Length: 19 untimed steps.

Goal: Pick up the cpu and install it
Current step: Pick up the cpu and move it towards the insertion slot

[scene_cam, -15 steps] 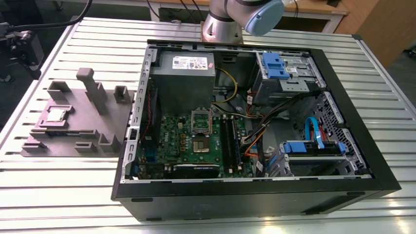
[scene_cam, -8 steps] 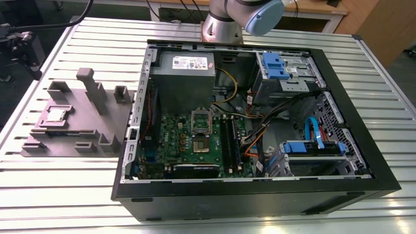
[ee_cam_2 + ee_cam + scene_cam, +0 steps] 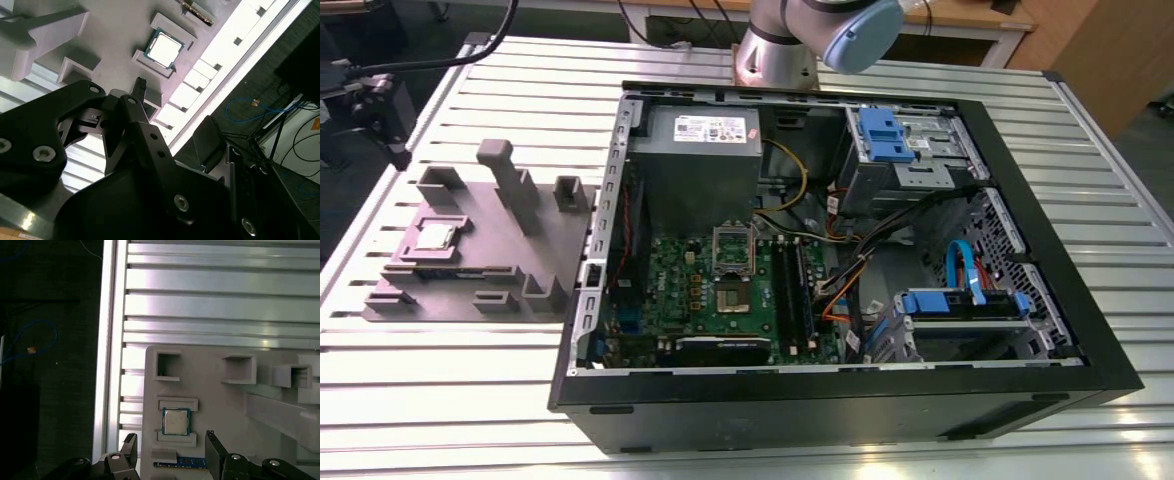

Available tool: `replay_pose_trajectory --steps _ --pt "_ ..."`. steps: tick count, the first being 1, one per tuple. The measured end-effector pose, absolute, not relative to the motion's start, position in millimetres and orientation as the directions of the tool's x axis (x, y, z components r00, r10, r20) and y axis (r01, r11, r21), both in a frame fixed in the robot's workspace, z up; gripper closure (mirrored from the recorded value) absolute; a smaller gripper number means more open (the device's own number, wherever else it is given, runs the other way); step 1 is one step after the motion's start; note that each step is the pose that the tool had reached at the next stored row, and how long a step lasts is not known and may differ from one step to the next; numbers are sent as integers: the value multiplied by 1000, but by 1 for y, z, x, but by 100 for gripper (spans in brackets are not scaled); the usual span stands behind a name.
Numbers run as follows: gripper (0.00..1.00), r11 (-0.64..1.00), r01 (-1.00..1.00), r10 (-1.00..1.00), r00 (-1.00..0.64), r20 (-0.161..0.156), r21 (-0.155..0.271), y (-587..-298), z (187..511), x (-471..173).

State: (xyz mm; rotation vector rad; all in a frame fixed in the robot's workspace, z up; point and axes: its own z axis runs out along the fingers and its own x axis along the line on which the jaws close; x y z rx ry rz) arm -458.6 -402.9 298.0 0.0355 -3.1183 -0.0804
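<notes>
Hovering gripper (image 3: 170, 436), fingers (image 3: 214, 452) apart, near cpu (image 3: 175, 421); likely light, stiff, fragile, best pinched by opposite edges

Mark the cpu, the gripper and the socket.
cpu (image 3: 175, 421), first wrist view, middle of its metal top.
gripper (image 3: 170, 436), first wrist view, midway between open fingertips.
socket (image 3: 731, 297), exterior view, its centre.

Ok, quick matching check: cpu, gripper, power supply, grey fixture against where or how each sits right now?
1 cpu
2 gripper
3 power supply
4 grey fixture

A inside the computer case
B on the slatted table, to the exterior view's left of the case
C open, above the fixture
D in a fixture recess

Pairs: 1-D, 2-C, 3-A, 4-B
</notes>
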Motion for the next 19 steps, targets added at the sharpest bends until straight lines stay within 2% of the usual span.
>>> replay_pose_trajectory --steps 19 --pt "35 998 -26 -27 -999 22 52 -408 275 -458"
